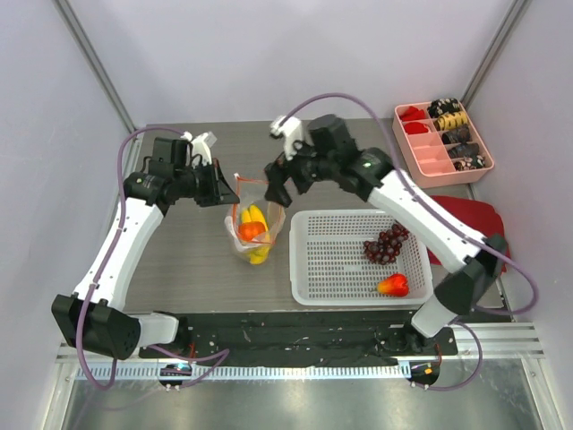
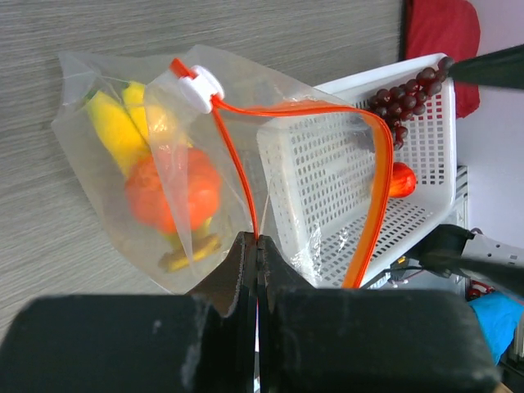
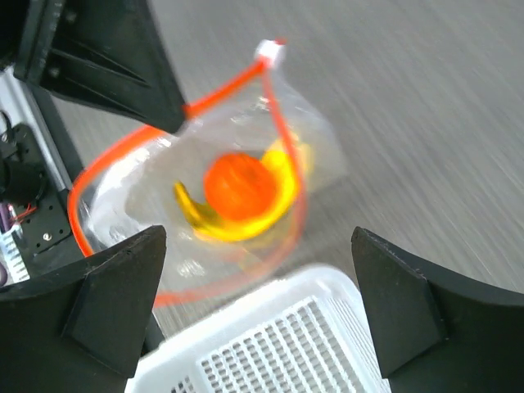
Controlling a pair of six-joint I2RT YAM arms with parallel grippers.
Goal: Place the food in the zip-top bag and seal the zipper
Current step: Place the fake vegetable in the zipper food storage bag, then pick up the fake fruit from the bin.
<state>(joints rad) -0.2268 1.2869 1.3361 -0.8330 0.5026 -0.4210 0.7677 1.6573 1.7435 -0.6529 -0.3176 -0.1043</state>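
- Clamps left gripper on the orange-red zipper strip of the crinkly clear zip-top bag beside the white perforated basket.
- Hovers right gripper, apart and empty, over the mouth.
- Risks snagging film on descent, yanking the rim free, spilling yellow banana bunch and orange pumpkin.

In the right wrist view the zip-top bag and the white basket are blurred. The pumpkin hides part of the banana bunch. The things in the pink tray are rolled-up socks.
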